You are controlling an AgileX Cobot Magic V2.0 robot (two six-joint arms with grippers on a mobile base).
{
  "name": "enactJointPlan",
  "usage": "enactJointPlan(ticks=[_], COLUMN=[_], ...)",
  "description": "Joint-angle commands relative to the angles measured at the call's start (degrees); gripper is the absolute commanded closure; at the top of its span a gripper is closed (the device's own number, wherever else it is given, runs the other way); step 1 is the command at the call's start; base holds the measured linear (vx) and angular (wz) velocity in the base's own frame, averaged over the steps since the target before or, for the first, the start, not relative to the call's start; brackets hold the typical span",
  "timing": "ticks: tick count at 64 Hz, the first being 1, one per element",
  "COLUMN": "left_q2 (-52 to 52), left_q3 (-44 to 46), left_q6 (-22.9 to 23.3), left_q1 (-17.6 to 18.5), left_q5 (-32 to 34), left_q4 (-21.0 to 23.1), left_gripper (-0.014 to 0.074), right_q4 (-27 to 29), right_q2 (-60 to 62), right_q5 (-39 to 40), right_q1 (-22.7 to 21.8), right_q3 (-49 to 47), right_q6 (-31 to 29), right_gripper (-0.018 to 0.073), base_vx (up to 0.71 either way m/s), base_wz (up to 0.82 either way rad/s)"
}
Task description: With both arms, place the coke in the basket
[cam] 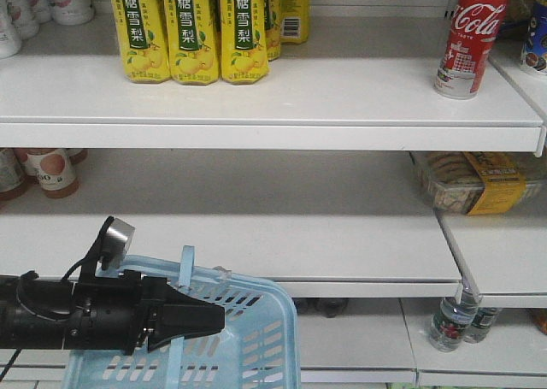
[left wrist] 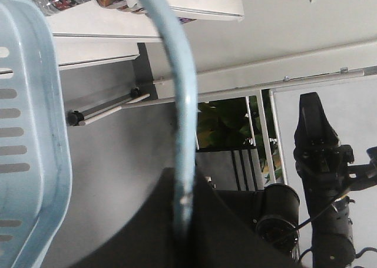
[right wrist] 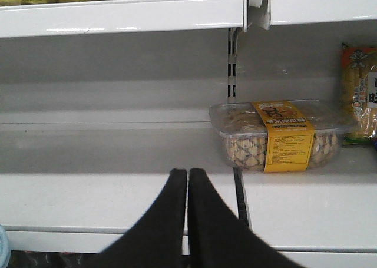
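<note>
Left hand [cam: 209,318] is gripping the light blue plastic basket [cam: 256,346] by its handle, right hand [right wrist: 187,172] is pinching together empty. Slim red Coca-Cola can [cam: 470,38] is sitting at 2 o'clock, yellow drink bottles [cam: 197,30] at 11.

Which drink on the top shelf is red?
The coke, at the right end of the top shelf; the yellow bottles stand grouped further left.

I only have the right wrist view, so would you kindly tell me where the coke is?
Observer: The coke stands upright at the right end of the top shelf, one level above your biscuit box.
Operator: Thank you. And where is the basket?
Observer: The basket hangs low on the left, well below the coke.
Operator: Is anything holding it?
Observer: Yes, the left hand appears closed on its handle.
</note>
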State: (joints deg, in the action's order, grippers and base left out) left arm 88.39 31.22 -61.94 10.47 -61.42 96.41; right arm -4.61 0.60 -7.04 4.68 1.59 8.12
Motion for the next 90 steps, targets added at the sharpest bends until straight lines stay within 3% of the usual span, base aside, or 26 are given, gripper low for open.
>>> enactJointPlan(ticks=[1,90], left_q2=[-1.9,-1.9], left_q3=[1.1,1.1], left_q6=[-0.3,-0.3], left_q1=[0.4,0.4], left_q5=[-4.5,-4.5], left_q4=[5.6,5.6], left_gripper=[0.0603,0.0603], right_q4=[-0.5,-0.5], right_q2=[1.0,1.0], right_q5=[4.4,4.4], right_q1=[0.0,0.0], right_q3=[0.6,0.6], right_q6=[-0.3,-0.3], right_gripper=[0.0568,0.0568], base_vx=[0.03,0.03], base_wz=[-0.02,-0.01])
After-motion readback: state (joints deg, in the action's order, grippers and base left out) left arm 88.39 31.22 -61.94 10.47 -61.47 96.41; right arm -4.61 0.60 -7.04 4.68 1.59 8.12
